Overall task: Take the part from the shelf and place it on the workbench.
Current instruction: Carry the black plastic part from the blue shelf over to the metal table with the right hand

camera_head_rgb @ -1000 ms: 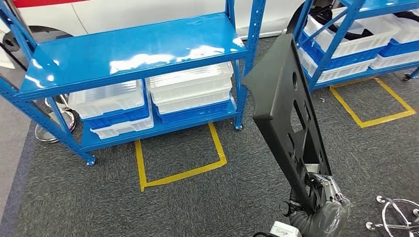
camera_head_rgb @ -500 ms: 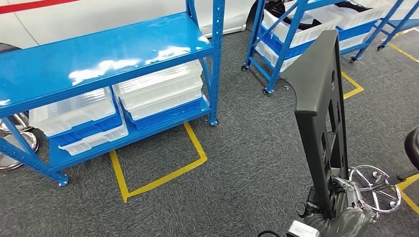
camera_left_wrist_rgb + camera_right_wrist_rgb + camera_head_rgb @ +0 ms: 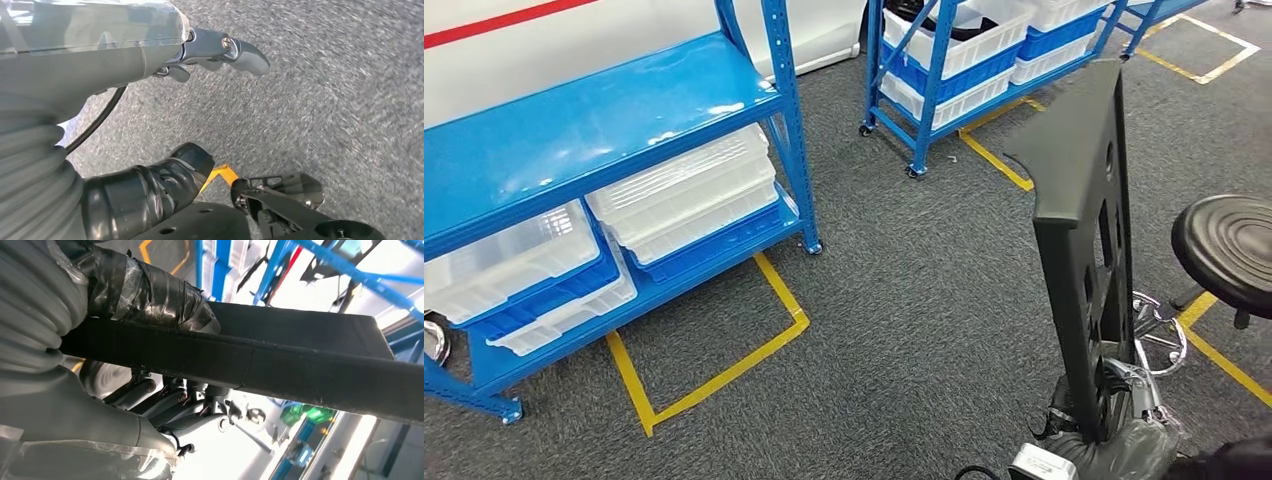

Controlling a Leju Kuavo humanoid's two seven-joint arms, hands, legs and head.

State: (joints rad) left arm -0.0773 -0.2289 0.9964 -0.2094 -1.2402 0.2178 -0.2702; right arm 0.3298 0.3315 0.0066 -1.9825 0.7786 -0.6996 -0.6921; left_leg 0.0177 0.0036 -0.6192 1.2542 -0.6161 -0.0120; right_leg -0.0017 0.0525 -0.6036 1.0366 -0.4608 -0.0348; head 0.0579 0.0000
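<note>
A: Shifted leftward across the head view since the earlier frames, shelving, tape and carpet point(image 3: 904, 300) together; to be read as a turn of the camera, not a move of the things. Newly brought in at right: a black round stool point(image 3: 1229, 240).

B: And nearest, at the lower edge?

A: Right hand point(image 3: 1124, 420), wrapped round the foot of the part point(image 3: 1079, 200). Seen close in the right wrist view as thumb on one side of the black panel and fingers on the other, clamped across its edge. No slack visible.

B: Lie of the part from that hand?

A: Straight up and away. Long axis near upright, tilted slightly, broad end topmost and held end lowest, standing just beside the stool in the picture. Top-heavy by the look of it, so likely to swing on a further turn; judged, not seen.

B: Left hand point(image 3: 215, 50)?

A: Hanging low over carpet, fingers apart from the thumb, holding nothing. Well off from the part; right arm alone bearing it.

B: Farther out?

A: Yellow floor tape point(image 3: 724, 370), then the near blue shelf point(image 3: 574, 130) with clear bins point(image 3: 684, 190) on its lower deck; beyond, a second blue shelf point(image 3: 934, 60) with white bins.

B: Stage?

A: Taken off the shelf, in carriage; set-down not yet done.
</note>
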